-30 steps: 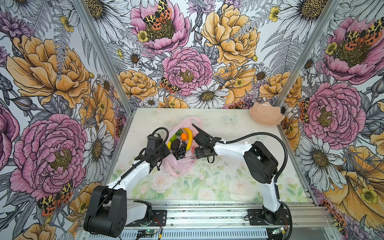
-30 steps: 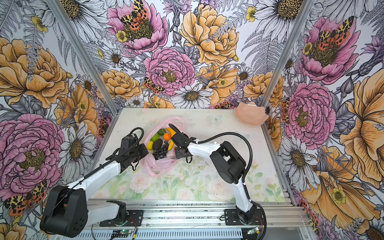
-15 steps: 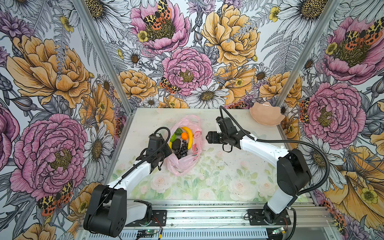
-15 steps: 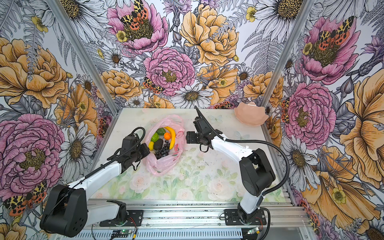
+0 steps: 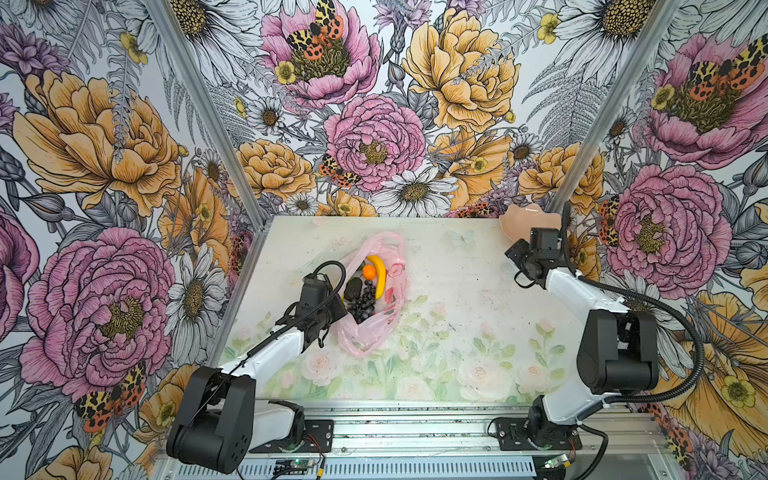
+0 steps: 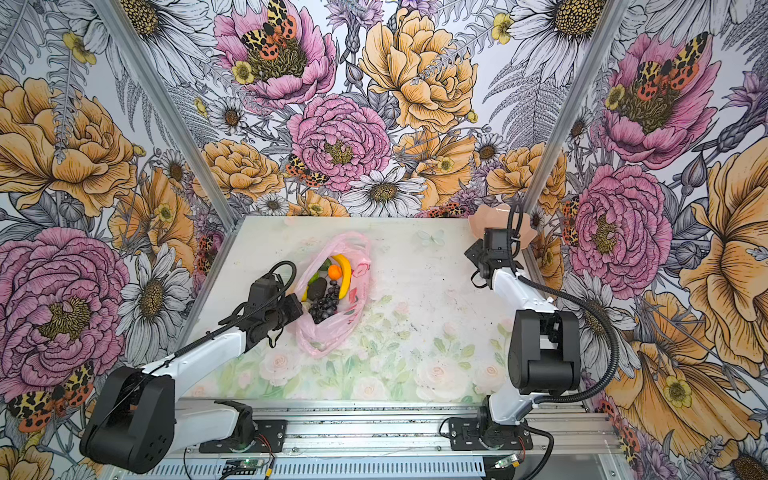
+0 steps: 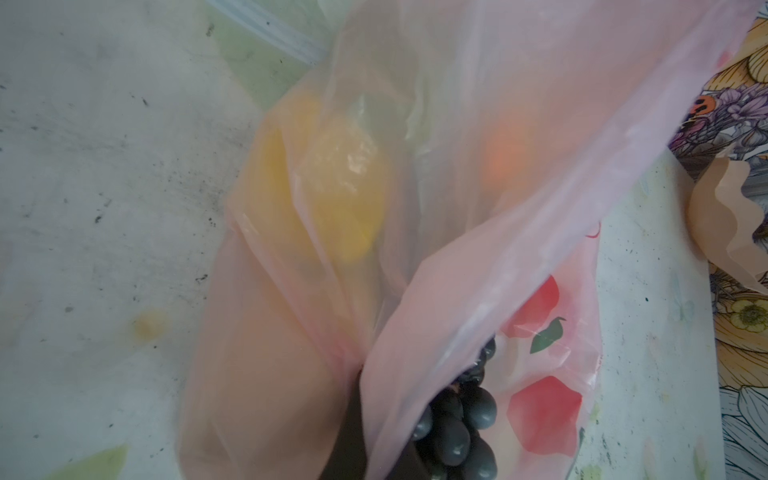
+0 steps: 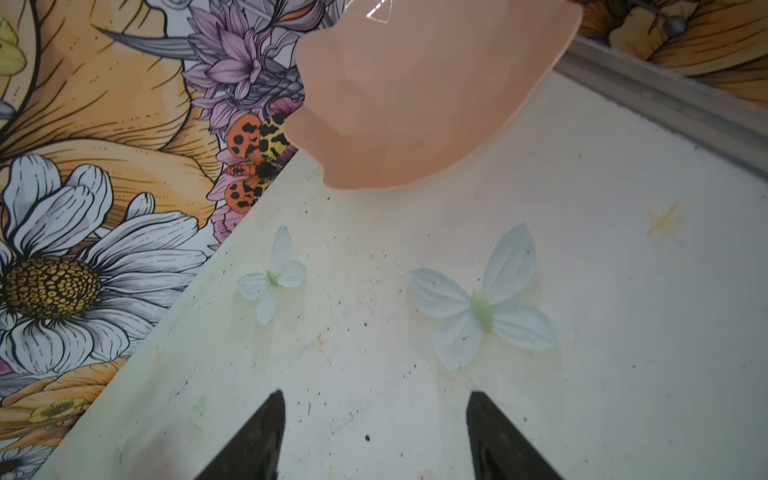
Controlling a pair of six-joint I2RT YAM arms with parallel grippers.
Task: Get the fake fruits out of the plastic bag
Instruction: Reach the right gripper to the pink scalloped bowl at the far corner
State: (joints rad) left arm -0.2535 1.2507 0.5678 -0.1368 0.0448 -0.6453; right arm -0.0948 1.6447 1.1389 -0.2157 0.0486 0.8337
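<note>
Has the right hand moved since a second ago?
Yes. The right hand has swung away from the pink bag, across to the peach bowl at the far right.

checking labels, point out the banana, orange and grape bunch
banana (image 5: 379, 277): in a top view, middle of its curve
orange (image 5: 369, 272): in a top view, its centre
grape bunch (image 5: 362, 304): in a top view, middle of the cluster

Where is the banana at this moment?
In both top views the banana lies inside the open plastic bag, left of centre, just right of the orange.
</note>
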